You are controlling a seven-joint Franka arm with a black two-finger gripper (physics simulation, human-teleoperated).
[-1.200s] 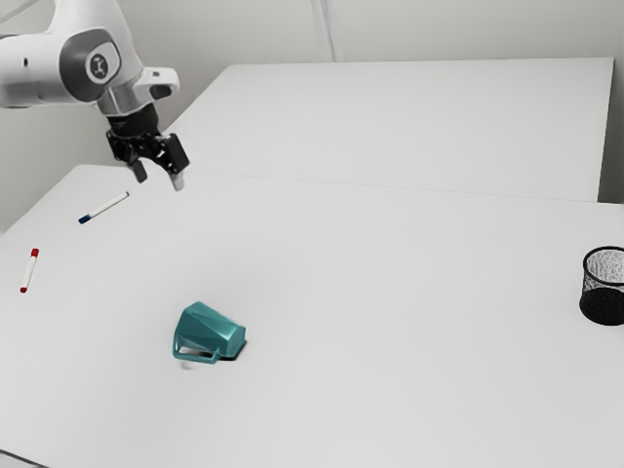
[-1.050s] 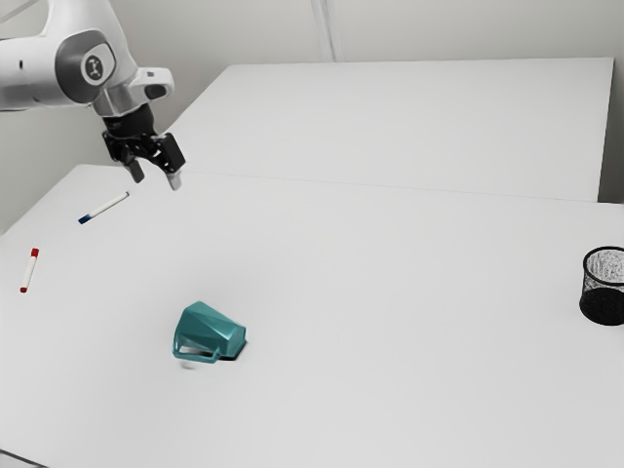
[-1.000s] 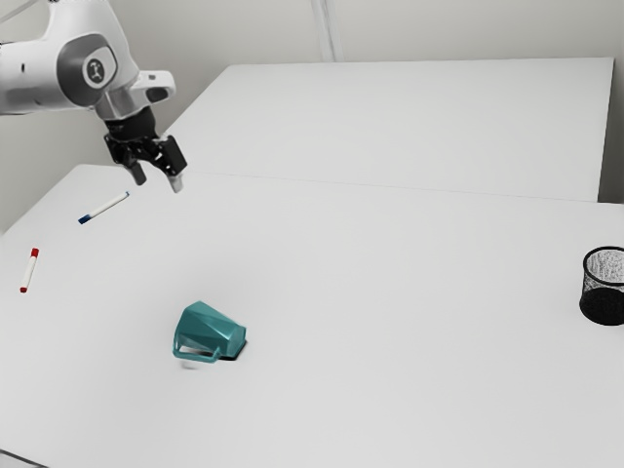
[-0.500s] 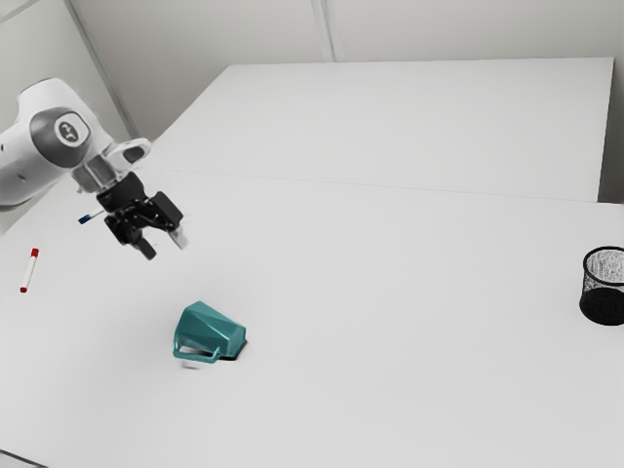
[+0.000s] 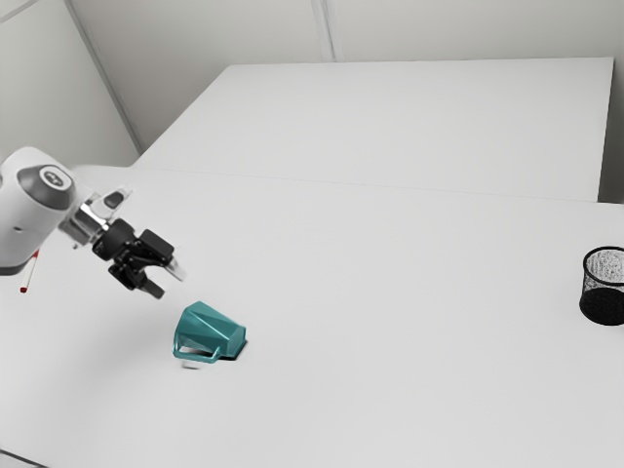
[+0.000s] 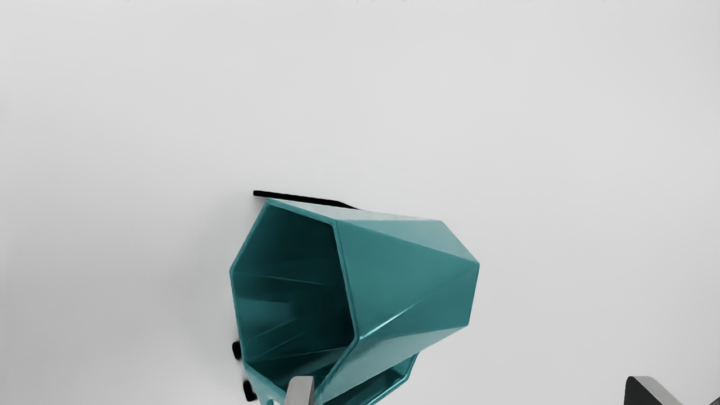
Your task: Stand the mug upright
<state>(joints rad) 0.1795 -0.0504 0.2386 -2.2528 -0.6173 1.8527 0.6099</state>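
One gripper point(image 5: 165, 281), fingers wide apart, slants down near the toppled mug point(image 5: 211, 330), seemingly above it.

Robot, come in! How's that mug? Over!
Claw open, near mug. Mug on its side, not upright. Black mesh cup at exterior view's right, not in the way.

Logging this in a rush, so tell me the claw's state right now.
Claw: open, its fingertips well apart, holding nothing; the teal mug lies on its side below it.
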